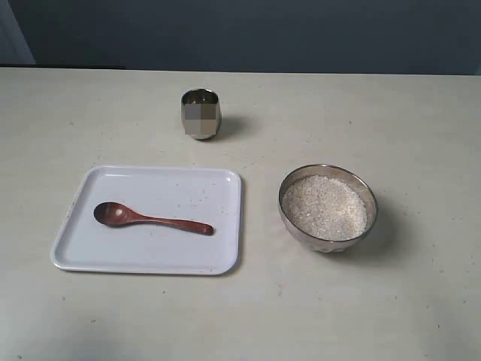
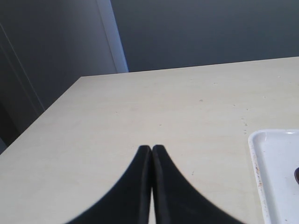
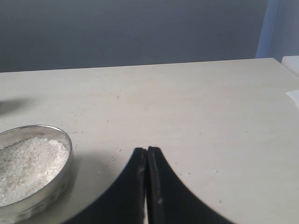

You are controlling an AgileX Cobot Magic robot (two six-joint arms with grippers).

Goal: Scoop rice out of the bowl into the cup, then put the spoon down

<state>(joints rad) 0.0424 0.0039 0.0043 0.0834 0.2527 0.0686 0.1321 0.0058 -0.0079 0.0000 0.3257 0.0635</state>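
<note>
The dark reddish-brown wooden spoon (image 1: 150,218) lies flat on a white tray (image 1: 210,259), its oval bowl toward the left. At the right stands the wide steel bowl (image 1: 328,239), full of white rice (image 1: 325,206). The small steel cup (image 1: 201,113) is upright farther back. Neither arm appears in the exterior view. My left gripper (image 2: 151,148) is shut and empty above bare table, beside the tray's corner (image 2: 275,140). Shut and empty too, my right gripper (image 3: 146,150) hovers close beside the bowl (image 3: 63,179) and its rice (image 3: 28,163).
The pale table (image 1: 361,113) runs back to a dark wall. Its far edge and corner show in the left wrist view (image 2: 84,77). A few small marks lie scattered in the table's surface near the bowl (image 3: 112,158).
</note>
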